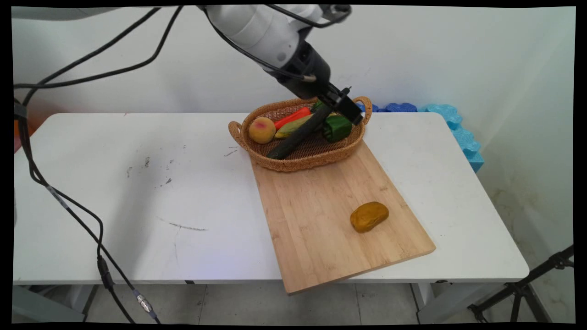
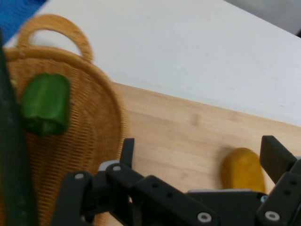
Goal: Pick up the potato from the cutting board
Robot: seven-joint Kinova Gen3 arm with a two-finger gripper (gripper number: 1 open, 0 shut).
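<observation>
Hand (image 1: 341, 106) open above wicker basket (image 1: 293, 162) rim, just beside green pepper (image 1: 337, 128), dark cucumber (image 1: 298, 135)

Corn (image 1: 293, 126) and red pepper (image 1: 292, 117) partly behind cucumber (image 1: 298, 135)

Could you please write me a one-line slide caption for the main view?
Open pincer above a wicker basket of produce, with a yellow-brown potato on the wooden cutting board.

basket (image 1: 300, 158) on board's (image 1: 321, 215) far end, potato (image 1: 369, 216) maybe, nr front
</observation>
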